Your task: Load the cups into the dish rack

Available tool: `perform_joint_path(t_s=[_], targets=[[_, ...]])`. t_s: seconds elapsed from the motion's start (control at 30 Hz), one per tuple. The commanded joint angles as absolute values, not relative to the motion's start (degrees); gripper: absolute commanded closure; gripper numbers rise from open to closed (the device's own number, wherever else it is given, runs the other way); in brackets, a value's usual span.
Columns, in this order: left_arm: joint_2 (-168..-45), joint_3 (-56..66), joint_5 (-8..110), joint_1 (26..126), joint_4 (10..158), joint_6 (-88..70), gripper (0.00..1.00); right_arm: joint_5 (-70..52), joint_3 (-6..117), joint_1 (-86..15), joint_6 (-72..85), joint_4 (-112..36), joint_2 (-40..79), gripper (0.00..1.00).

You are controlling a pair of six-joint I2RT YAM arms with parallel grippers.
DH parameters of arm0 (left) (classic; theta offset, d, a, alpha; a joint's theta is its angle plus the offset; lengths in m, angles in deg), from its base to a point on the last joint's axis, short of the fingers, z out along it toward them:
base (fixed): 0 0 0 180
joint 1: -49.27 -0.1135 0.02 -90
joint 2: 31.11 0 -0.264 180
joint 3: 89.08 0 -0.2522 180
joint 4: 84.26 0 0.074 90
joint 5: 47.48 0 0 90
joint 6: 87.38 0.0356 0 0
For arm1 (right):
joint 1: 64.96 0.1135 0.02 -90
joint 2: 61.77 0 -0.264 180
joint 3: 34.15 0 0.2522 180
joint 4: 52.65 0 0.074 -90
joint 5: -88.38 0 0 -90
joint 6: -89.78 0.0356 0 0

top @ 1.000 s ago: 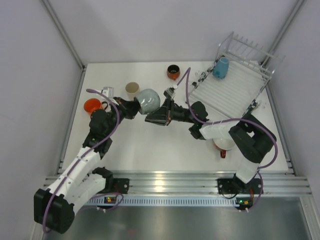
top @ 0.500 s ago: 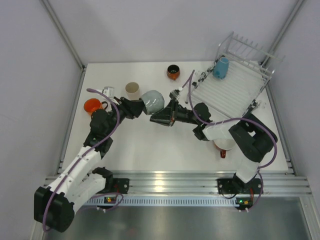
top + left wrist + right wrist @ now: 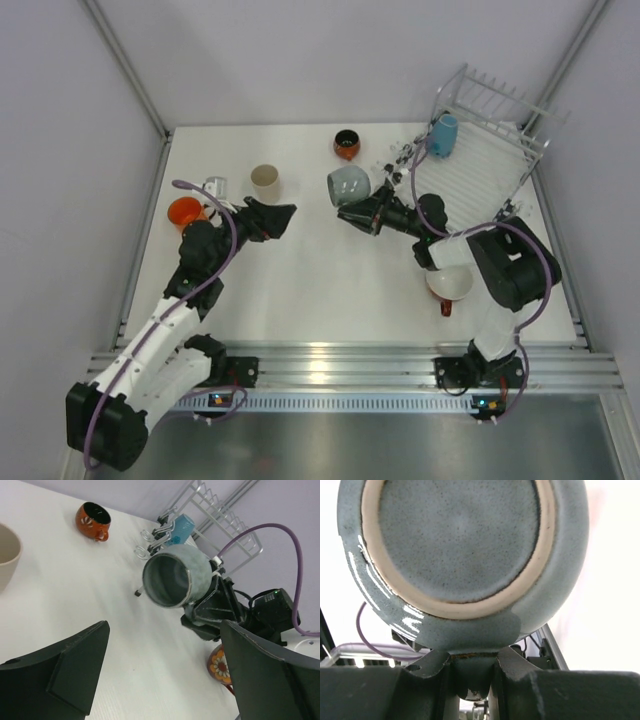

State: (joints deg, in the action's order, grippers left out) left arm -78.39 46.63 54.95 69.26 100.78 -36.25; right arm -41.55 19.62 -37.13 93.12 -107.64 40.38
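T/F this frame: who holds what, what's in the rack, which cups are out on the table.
1. The right gripper holds the grey mug. True.
2. The left gripper is shut on the beige tumbler. False: it is open and empty; the tumbler stands apart on the table.
3. The light blue cup is in the dish rack. True.
4. The grey mug sits in the rack. False: it is held outside, near the rack's left edge.
5. The orange cup is in the rack. False: it is on the table by the left arm.

Left pincer [image 3: 164,627] gapes wide; right pincer [image 3: 470,667] is clamped shut.
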Motion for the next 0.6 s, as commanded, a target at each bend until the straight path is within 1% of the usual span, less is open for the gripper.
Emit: perform_joint_path(t_s=[0.0, 0.2, 0.27, 0.3, 0.37, 0.4, 0.43, 0.47, 0.5, 0.53, 0.57], targets=[[-75.85, 45.0, 51.23, 69.4, 94.65, -32.9, 0.02, -42.93, 20.13, -42.7, 92.33, -131.88, 38.52, 1.0], [-73.12, 42.88, 47.19, 69.4, 85.86, -28.59, 0.02, -45.92, 18.73, -51.67, 87.43, -124.77, 33.26, 1.0], [-71.81, 43.14, 45.17, 69.4, 84.53, -28.41, 0.02, -46.36, 18.63, -54.57, 84.17, -117.58, 29.75, 1.0], [-71.37, 43.32, 44.73, 69.4, 84.0, -28.41, 0.02, -46.19, 18.81, -55.46, 79.28, -113.55, 28.24, 1.0], [-71.1, 43.58, 44.29, 69.4, 83.65, -28.58, 0.02, -44.96, 19.94, -56.87, 72.15, -96.1, 24.91, 1.0], [-71.36, 43.58, 43.76, 69.4, 83.39, -28.76, 0.02, -43.39, 22.56, -57.74, 61.07, -87.23, 20.97, 1.0], [-71.62, 43.67, 43.32, 69.4, 82.86, -28.84, 0.02, -35.71, 24.85, -57.93, 53.47, -77.05, 18.76, 1.0], [-71.8, 43.5, 43.14, 69.4, 82.42, -28.93, 0.02, -29.11, 30.44, -57.32, 46.26, -53.89, 16.91, 1.0], [-72.06, 43.58, 43.23, 69.4, 82.33, -29.11, 0.02, -22.52, 32.5, -56.36, 37.14, -47.48, 14.8, 1.0], [-72.15, 43.84, 43.23, 69.4, 82.76, -29.2, 0.02, -15.84, 33.39, -55.65, 35.22, -43.85, 14.08, 1.0], [-71.8, 44.72, 43.84, 69.4, 83.46, -29.46, 0.02, -13.86, 33.83, -55.64, 34.59, -41.55, 13.64, 1.0]])
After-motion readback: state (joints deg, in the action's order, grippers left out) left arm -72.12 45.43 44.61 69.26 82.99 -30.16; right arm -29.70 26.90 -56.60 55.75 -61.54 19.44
